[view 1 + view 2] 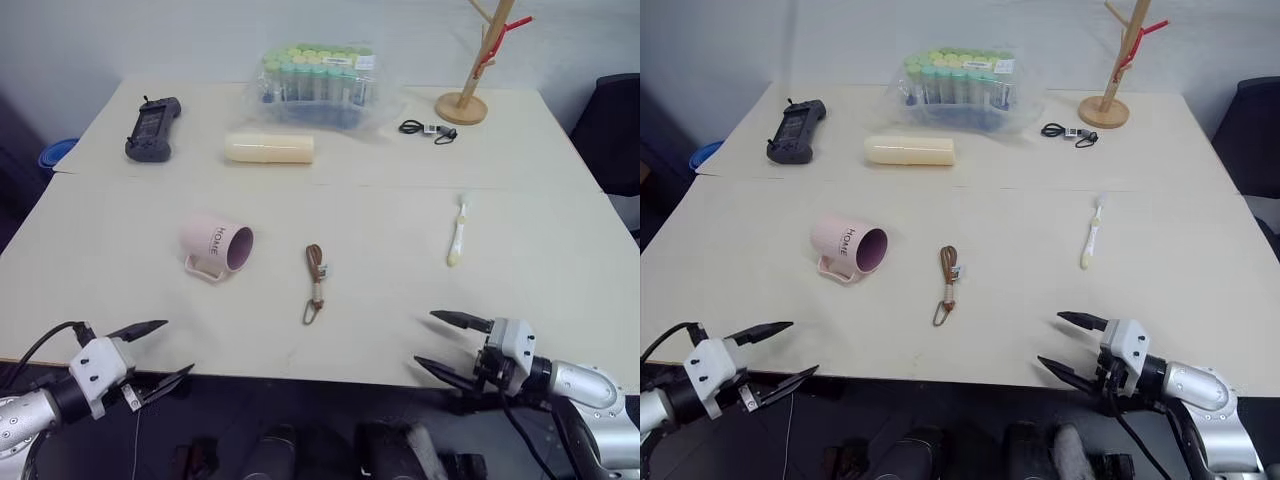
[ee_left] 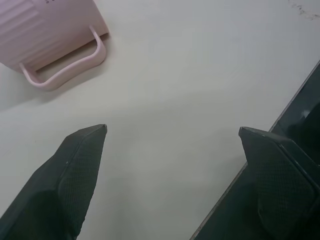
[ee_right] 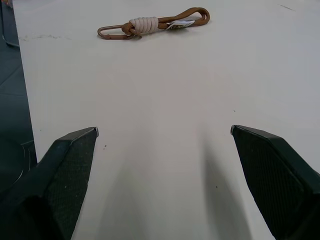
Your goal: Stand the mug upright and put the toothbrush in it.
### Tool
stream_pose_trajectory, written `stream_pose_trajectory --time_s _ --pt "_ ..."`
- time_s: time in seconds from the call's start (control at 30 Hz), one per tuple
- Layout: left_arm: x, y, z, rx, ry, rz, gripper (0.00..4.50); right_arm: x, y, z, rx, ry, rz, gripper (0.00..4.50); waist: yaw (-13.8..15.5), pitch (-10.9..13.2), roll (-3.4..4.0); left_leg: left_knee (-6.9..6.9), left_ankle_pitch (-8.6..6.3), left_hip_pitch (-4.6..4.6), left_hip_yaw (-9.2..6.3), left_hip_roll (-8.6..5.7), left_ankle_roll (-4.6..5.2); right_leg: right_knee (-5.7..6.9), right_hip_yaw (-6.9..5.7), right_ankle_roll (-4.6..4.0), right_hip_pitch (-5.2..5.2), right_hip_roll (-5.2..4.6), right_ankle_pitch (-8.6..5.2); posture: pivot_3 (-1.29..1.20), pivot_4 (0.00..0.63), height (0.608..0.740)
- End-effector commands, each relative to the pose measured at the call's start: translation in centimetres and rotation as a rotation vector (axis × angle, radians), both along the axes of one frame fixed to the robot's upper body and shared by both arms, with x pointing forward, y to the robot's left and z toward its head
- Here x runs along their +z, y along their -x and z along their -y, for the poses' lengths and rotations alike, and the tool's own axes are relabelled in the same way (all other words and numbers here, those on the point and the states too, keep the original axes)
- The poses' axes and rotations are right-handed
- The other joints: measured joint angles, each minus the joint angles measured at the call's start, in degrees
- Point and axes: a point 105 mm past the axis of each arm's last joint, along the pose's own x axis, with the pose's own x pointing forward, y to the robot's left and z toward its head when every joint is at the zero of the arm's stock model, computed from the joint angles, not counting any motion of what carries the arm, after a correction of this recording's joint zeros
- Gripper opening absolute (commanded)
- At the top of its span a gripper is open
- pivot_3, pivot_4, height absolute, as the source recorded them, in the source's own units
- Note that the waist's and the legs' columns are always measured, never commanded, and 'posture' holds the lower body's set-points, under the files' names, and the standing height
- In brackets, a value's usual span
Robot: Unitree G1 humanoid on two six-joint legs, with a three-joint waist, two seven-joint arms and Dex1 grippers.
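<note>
The pale pink mug lies on its side at the left of the table, its mauve mouth facing right and its handle resting on the tabletop. The cream toothbrush lies flat at the right, well apart from the mug. My left gripper hangs open at the table's front left edge, below the mug and apart from it. At the front right edge my right gripper is open too, with nothing between its fingers, nearer to me than the toothbrush.
A brown leather strap keychain lies between mug and toothbrush. Further back are a cream cylindrical case, a bag of capped tubes, a black handheld controller, a small black cord and a wooden stand.
</note>
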Motion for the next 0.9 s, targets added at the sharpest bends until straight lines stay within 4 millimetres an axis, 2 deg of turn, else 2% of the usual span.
stream_pose_trajectory --time_s 0.03,0.67,0.8,0.9 --pt "0.4 -0.1 0.2 -0.006 0.011 0.018 4.5 0.8 -0.1 -0.1 -0.007 -0.011 0.046 4.45 0.0 0.0 0.0 0.0 0.0 0.0 0.0 0.0 0.0 0.0 0.0 0.0 0.0 0.0 0.0 0.0 0.15 0.74" --pt "1.1 -0.1 0.2 -0.029 0.112 -0.023 4.5 1.3 -0.7 -1.1 0.008 -0.044 0.064 4.45 0.0 0.0 0.0 0.01 0.0 0.01 0.02 0.01 -0.01 0.0 0.02 0.0 0.0 0.01 0.0 0.0 0.15 0.74" --pt "1.8 -0.5 0.3 -0.033 0.158 -0.016 4.5 1.7 -1.0 -2.1 0.028 -0.075 0.051 4.45 0.0 0.0 0.0 0.02 0.0 0.01 0.02 0.01 0.0 0.0 0.02 0.0 0.0 0.01 0.0 0.0 0.15 0.74" --pt "2.3 -0.6 0.4 -0.043 0.185 -0.002 4.5 2.2 -1.3 -3.9 0.087 -0.071 0.007 4.45 -0.2 0.0 0.0 0.02 0.01 0.01 0.03 0.02 -0.01 0.02 0.04 0.0 -0.01 0.02 0.0 0.0 0.15 0.74"
